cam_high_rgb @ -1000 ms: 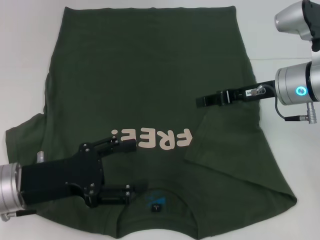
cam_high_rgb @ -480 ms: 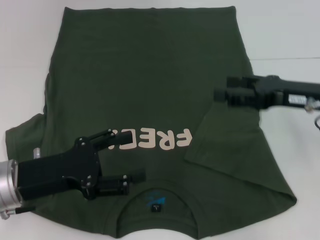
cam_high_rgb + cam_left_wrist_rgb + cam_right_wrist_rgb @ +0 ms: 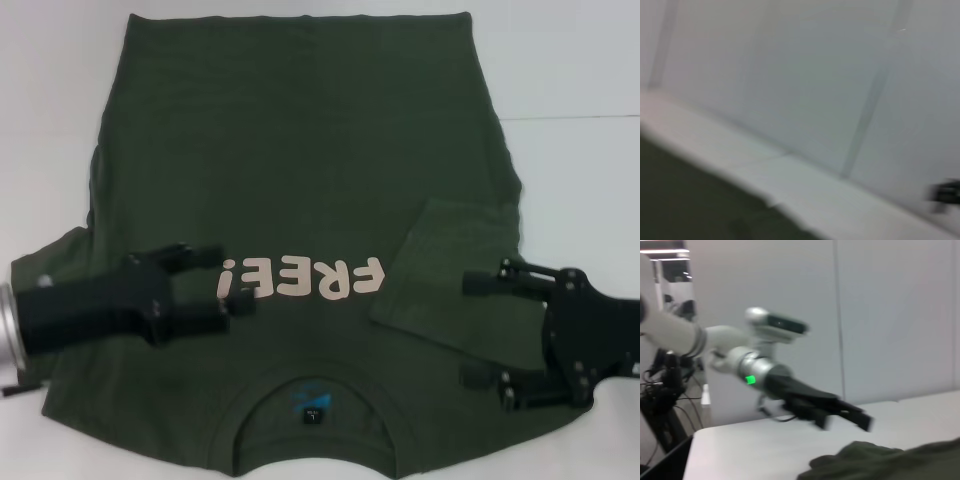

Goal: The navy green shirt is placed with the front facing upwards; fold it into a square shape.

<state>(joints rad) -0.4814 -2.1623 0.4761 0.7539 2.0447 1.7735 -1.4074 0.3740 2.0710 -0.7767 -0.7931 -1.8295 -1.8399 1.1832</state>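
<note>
Sleeve-folding step: right sleeve (image 3: 450,275) is folded in; both grippers, left (image 3: 222,283) and right (image 3: 477,330), hover wide open, empty, over the shirt (image 3: 300,150). Next, the left sleeve (image 3: 45,270), outboard of the left jaws, needs grasping.

The navy green shirt (image 3: 300,170) fills most of the head view, lying flat and front up, cream "FREE!" lettering at lower centre, collar with blue label at the bottom edge, right sleeve folded inward.

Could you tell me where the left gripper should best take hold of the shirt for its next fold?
Probably the left sleeve, approached from the outer side. It lies flat beyond the shirt body, while the other sleeve is already folded in. The left gripper hovers open nearby.
</note>
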